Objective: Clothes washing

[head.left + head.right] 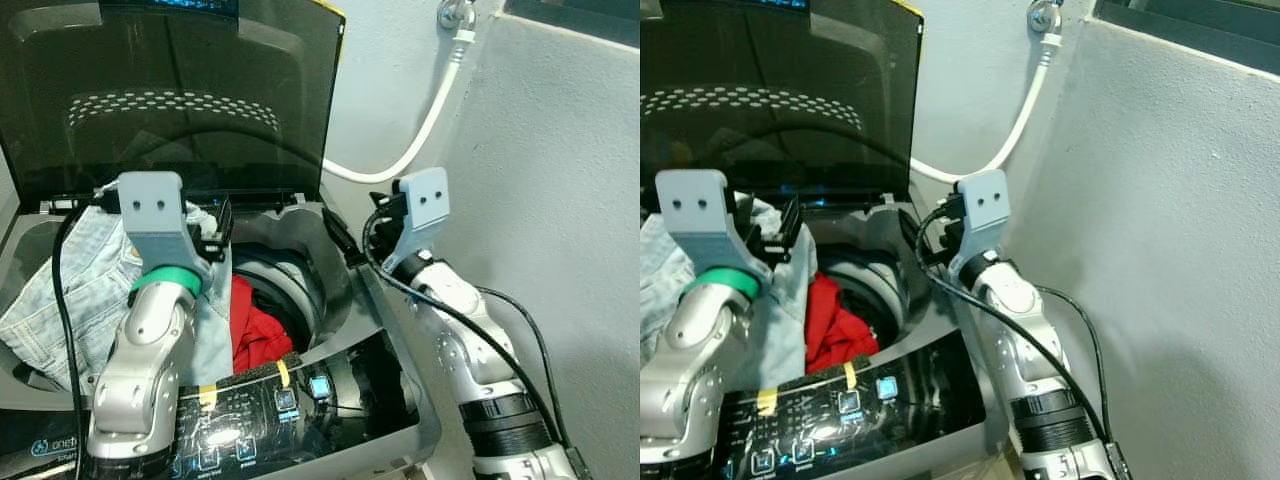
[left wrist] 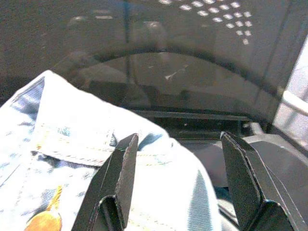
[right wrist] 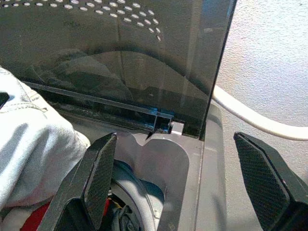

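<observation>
Both wide open and empty, the left gripper [image 2: 175,180] hovers over pale jeans [image 1: 75,290] while the right gripper [image 3: 185,180] hangs above the open washing machine [image 1: 385,400] with red clothing [image 1: 255,325] inside.

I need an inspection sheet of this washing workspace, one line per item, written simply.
Surface: washing machine top, its dark lid standing open; control panel lit, with yellow tape pieces.
Job's things: light denim jeans draped over the drum's left rim; red garment inside the drum.
Clutter: nothing seen.
Grippers: left gripper open, above the jeans; right gripper open, above the drum's right rear rim, holding nothing.
Cables: black cables along both arms; white hose from the wall tap to behind the machine.
Surroundings: grey rough wall on the right.
</observation>
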{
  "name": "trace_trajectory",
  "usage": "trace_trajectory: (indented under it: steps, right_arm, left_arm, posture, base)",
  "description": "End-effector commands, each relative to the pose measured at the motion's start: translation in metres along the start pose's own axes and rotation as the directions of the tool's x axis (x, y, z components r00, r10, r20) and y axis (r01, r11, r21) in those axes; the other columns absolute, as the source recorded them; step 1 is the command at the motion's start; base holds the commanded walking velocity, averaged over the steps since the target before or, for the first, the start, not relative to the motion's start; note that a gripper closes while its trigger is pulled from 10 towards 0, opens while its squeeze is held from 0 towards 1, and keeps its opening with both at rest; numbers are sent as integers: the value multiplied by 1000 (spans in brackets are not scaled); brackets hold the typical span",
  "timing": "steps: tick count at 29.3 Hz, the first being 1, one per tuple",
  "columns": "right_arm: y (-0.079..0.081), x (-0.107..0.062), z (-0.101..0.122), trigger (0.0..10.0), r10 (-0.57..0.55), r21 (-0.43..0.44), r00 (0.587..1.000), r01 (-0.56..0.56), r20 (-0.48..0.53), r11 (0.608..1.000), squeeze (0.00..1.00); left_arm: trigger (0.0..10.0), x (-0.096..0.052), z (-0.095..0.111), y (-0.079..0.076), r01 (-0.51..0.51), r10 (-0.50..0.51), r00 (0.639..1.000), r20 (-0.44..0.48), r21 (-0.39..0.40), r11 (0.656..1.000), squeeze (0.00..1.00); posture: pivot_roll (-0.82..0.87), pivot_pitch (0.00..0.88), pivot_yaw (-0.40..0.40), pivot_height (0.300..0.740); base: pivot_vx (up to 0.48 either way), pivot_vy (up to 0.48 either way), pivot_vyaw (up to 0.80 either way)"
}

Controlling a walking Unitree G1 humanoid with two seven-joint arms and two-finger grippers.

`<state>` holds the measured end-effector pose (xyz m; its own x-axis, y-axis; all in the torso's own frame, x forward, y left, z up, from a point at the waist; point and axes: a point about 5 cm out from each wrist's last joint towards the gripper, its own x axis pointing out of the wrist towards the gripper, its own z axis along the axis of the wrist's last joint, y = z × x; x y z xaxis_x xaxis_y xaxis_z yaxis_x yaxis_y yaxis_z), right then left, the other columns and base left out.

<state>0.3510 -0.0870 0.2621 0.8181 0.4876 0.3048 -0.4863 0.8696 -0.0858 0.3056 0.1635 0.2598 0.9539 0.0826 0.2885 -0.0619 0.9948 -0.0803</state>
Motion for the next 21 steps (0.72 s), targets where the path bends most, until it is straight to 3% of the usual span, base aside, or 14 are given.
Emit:
trace_trajectory:
  steps: [1,11,21]
  right_arm:
    - [-2,-2,-5,10000,-6,1,1000,6,-27,1000,0]
    - [-2,-1,-6,10000,-9,4,1000,9,-28,1000,0]
    - [-3,-1,-6,10000,-5,4,1000,5,-27,1000,0]
  left_arm:
    - [10000,-2,-3,-1,-5,5,1000,-16,7,1000,0]
    - [10000,-2,-4,-5,-2,3,1000,-11,38,999,0]
    - [10000,-2,-2,-8,4,-4,1000,-6,29,1000,0]
  posture:
    - [69,29,-81,740]
    - [65,28,-76,740]
    - [66,27,-78,740]
  base:
    - [0,0,0]
    - [0,0,0]
    - [0,-405,0]
